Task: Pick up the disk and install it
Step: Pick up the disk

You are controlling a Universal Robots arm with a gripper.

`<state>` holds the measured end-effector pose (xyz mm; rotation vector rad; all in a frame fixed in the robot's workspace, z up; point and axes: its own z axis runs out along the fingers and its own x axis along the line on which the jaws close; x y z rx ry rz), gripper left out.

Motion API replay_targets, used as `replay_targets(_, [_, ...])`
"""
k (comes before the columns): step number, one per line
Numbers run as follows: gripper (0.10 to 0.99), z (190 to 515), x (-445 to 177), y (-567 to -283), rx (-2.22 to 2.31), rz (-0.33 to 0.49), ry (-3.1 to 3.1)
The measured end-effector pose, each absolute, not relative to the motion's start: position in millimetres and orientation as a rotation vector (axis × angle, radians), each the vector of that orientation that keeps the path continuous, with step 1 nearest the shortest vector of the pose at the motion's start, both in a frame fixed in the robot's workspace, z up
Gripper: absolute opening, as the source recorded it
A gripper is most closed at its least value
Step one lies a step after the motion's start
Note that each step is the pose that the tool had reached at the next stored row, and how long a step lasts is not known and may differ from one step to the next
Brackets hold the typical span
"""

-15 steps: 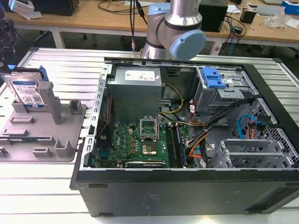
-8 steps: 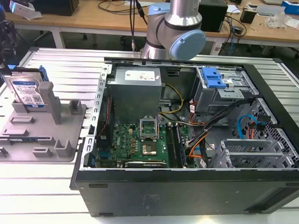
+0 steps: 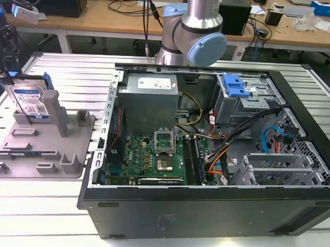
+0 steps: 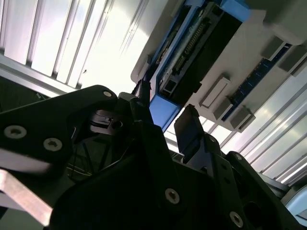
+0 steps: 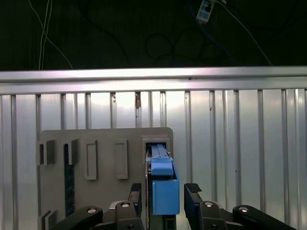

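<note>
Disk (image 3: 31, 101) stands on edge in a slot of the grey fixture tray (image 3: 71, 155), at the exterior view's left, well apart from the open computer case (image 3: 205, 211). In the first wrist view the gripper (image 5: 164, 190) hangs right over it. Its black fingers (image 5: 193, 189) straddle the blue carrier rail (image 5: 165, 196) with a thin gap on each side, so the jaws are parted a little wider than the rail and grip nothing.

From where I stand, the worry is the closing. If one finger meets the rail before the other, it could shove the drive sideways in its slot and leave it cocked. The rail looks like smooth, glossy plastic, so a light or off-centre pinch may let it slide. A lift that is not straight could also wedge the drive against the tray's upright posts.

The drive body is flat silver metal under a white-and-blue label. The tray is matte moulded plastic, blocky and ribbed with pockets. It sits on a table (image 3: 64, 71) of bright, slotted aluminium.
</note>
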<state>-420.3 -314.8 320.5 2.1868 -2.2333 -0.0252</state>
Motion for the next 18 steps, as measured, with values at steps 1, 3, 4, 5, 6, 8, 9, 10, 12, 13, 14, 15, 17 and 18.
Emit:
replay_targets(1, [0.482,320,-420,-315,2.187,-0.025,-2.233])
replay_targets(3, [0.482,318,-420,-315,2.187,-0.025,-2.233])
replay_targets(4, [0.482,318,-420,-315,2.187,-0.025,-2.233])
replay_targets(5, [0.482,317,-420,-315,2.187,-0.025,-2.233])
replay_targets(6, [0.482,316,-420,-314,2.187,-0.025,-2.233])
replay_targets(8, [0.482,315,-420,-314,2.187,-0.025,-2.233])
replay_targets(9, [0.482,315,-420,-314,2.187,-0.025,-2.233])
replay_targets(10, [0.482,314,-420,-314,2.187,-0.025,-2.233])
replay_targets(12, [0.482,313,-420,-314,2.187,-0.025,-2.233])
replay_targets(13, [0.482,313,-420,-314,2.187,-0.025,-2.233])
replay_targets(14, [0.482,312,-420,-314,2.187,-0.025,-2.233])
replay_targets(15, [0.482,311,-421,-314,2.187,-0.025,-2.233])
replay_targets(17, [0.482,310,-421,-314,2.187,-0.025,-2.233])
replay_targets(18, [0.482,309,-421,-314,2.187,-0.025,-2.233])
